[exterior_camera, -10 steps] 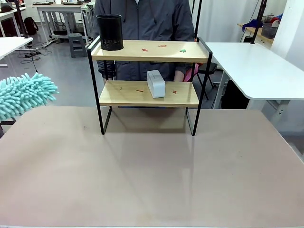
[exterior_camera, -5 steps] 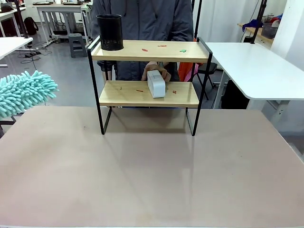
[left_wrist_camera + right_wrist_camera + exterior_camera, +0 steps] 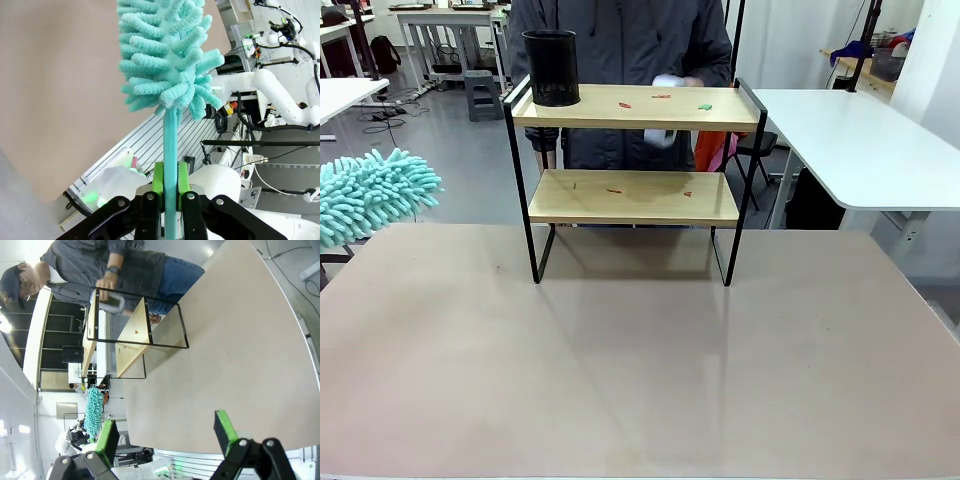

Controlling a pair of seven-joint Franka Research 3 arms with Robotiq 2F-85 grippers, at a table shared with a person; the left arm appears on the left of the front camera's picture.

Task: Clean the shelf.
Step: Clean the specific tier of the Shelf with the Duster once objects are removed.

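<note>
The shelf (image 3: 630,205) stands at the table's far middle, and it lies sideways in the right wrist view as shelf (image 3: 134,337). Small red and green scraps (image 3: 624,104) dot its top board, and red scraps (image 3: 614,190) lie on the lower board. A black mesh cup (image 3: 551,67) stands at the top board's left end. Behind the shelf, a person's hand holds a white box (image 3: 665,84) raised at top-board height. My left gripper (image 3: 170,180) is shut on the handle of a teal fluffy duster (image 3: 167,55), whose head (image 3: 375,195) hangs at the far left. My right gripper (image 3: 166,435) is open over the table.
The brown table top (image 3: 640,360) stretches bare in front of the shelf. A white table (image 3: 860,140) stands at the right, beyond the brown one. The person stands close behind the shelf.
The person's hand took the white box off the lower board and lifted it up behind the top board. The duster has barely shifted.
</note>
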